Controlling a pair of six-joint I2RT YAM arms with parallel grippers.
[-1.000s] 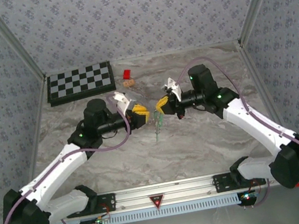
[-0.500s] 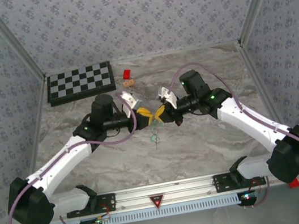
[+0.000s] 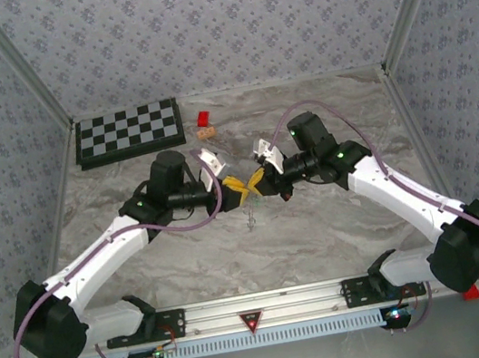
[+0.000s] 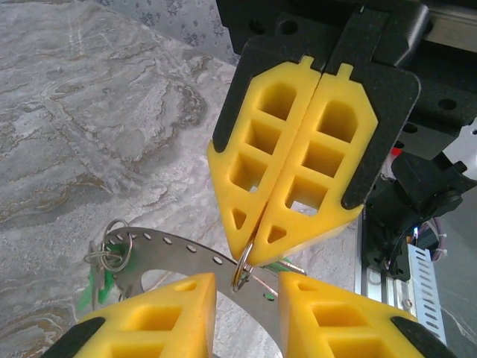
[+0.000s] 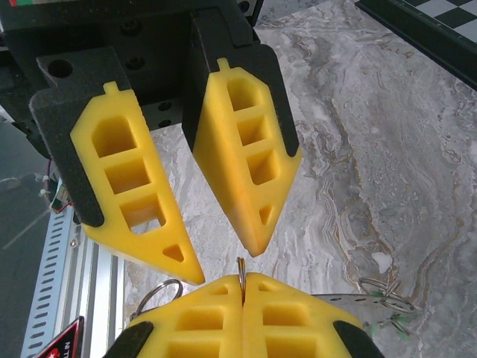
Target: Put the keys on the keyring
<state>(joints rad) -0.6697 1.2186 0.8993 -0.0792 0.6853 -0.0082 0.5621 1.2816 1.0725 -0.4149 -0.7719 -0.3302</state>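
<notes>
In the top view my left gripper (image 3: 234, 184) and right gripper (image 3: 259, 183) meet tip to tip above the table's middle, and a key (image 3: 248, 219) dangles below them. The left wrist view has the keyring (image 4: 175, 250), a flat grey band with small holes, crossing between the part-closed fingers of my left gripper (image 4: 246, 283), which do not grip it. Two green-headed keys (image 4: 95, 282) hang from its left end on small rings. My right gripper (image 5: 242, 277) is shut on a small split ring (image 5: 241, 265) at the band's edge. A green key (image 4: 280, 265) peeks out behind its tips.
A folded chessboard (image 3: 128, 131) lies at the back left. A small red block (image 3: 203, 118) and a tan piece (image 3: 206, 133) sit beside it. Patterned walls close in the marble table on three sides, and the arm bases' rail runs along the near edge.
Over the last second both grippers moved together from a small gap until their tips met. The dangling keys came with them. In the last half second almost nothing moved.
</notes>
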